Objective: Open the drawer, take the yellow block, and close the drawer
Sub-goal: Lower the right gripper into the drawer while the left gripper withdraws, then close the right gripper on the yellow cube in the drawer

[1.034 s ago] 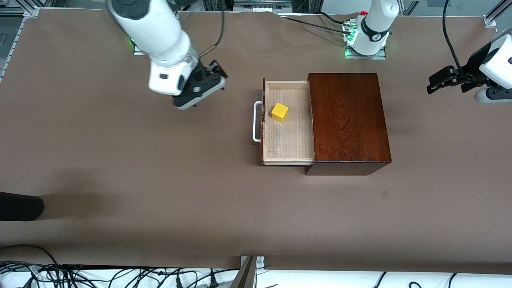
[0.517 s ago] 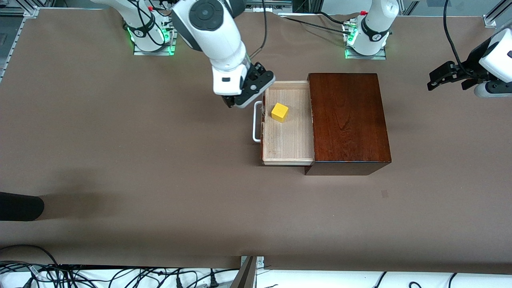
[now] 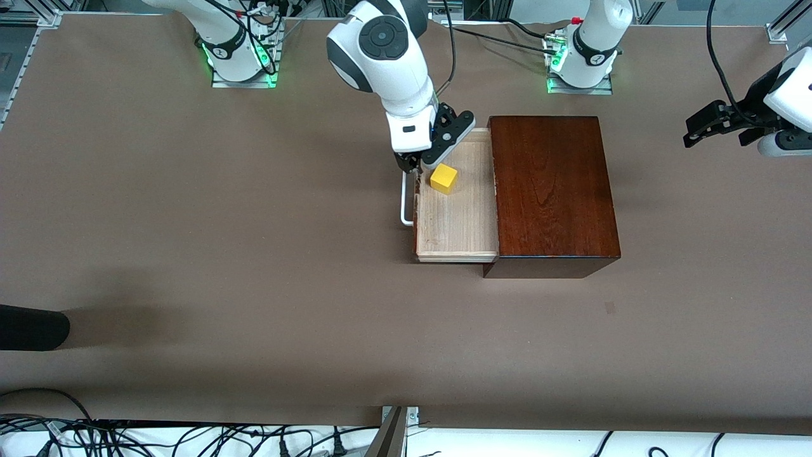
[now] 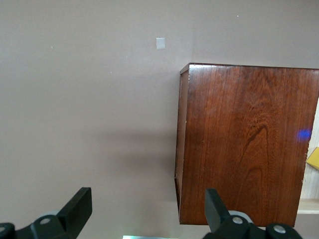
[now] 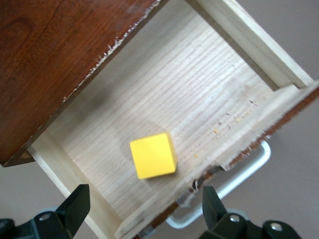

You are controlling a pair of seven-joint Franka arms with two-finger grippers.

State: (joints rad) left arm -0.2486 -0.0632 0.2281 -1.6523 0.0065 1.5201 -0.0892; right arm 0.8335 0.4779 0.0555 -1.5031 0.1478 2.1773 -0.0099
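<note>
Currently the drawer (image 3: pixel 457 212) is pulled out of the dark wooden box (image 3: pixel 552 190) toward the right arm's end of the table, pale tray fully exposed, white loop handle (image 3: pixel 406 206) on its front. Yellow block (image 3: pixel 443 178) sits on the tray floor, in the half farther from the front camera, closer to the drawer front than to the box, touching no wall. Right gripper (image 3: pixel 424 162) hangs over the drawer at the block, fingers spread wide, nothing between them; in the right wrist view the block (image 5: pixel 153 155) lies between the two fingertips (image 5: pixel 75 199), untouched. Left gripper (image 3: pixel 710 124) waits in the air over the table at the left arm's end, well apart from the box, fingers spread, empty.
</note>
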